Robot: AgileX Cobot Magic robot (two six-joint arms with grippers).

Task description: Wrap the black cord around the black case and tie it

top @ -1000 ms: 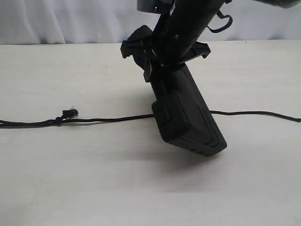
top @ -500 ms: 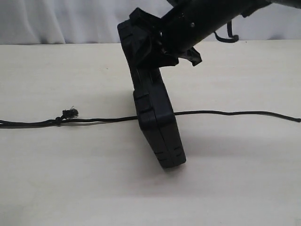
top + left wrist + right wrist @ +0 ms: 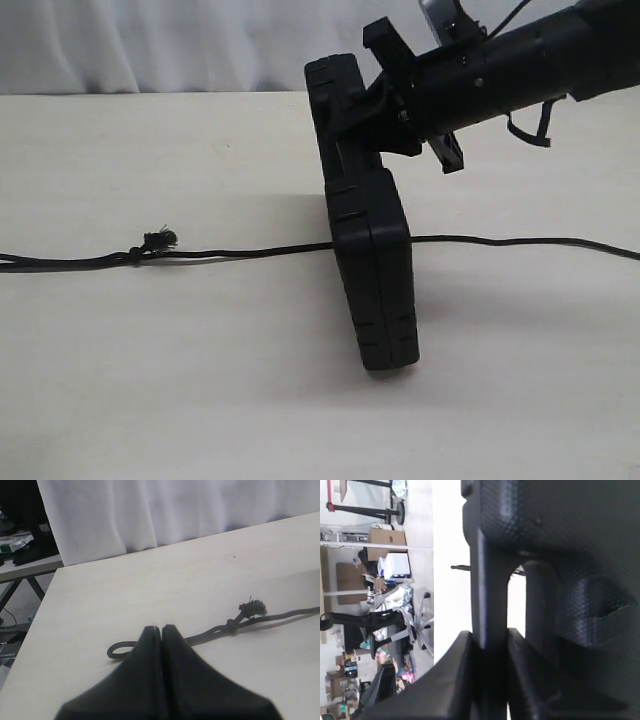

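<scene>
Black on pale: the case (image 3: 375, 270) stands on edge, near upright, on the cream table (image 3: 150, 380). The right pincer (image 3: 385, 115) holds it at the top. In the right wrist view that pincer (image 3: 490, 635) is pinching the bar of the handle cutout, with the case (image 3: 560, 530) filling most of the picture. Whether the bottom corner rests on the table or hangs just above it cannot be told.

The cord (image 3: 250, 252) lies in 1 nearly straight line across the table and meets the case about halfway up its height. It seems to pass behind or under the case, but which one is hidden. Its knot (image 3: 133, 254) and tuft (image 3: 158, 238) lie well to the left, apart from the case. No turn of cord goes around the case, so by the look of it 0 wraps are made and the tying is not begun — nearly all the task is left.

The left pincer (image 3: 161, 632) is pressed together with nothing in it, above the cord (image 3: 225, 630) near its looped end.

The table is smooth, matte and otherwise bare, with a white curtain (image 3: 150, 45) hanging behind it. Past the table edge the right wrist view shows a cluttered room — boxes (image 3: 382, 536) and an office chair (image 3: 417, 625).
</scene>
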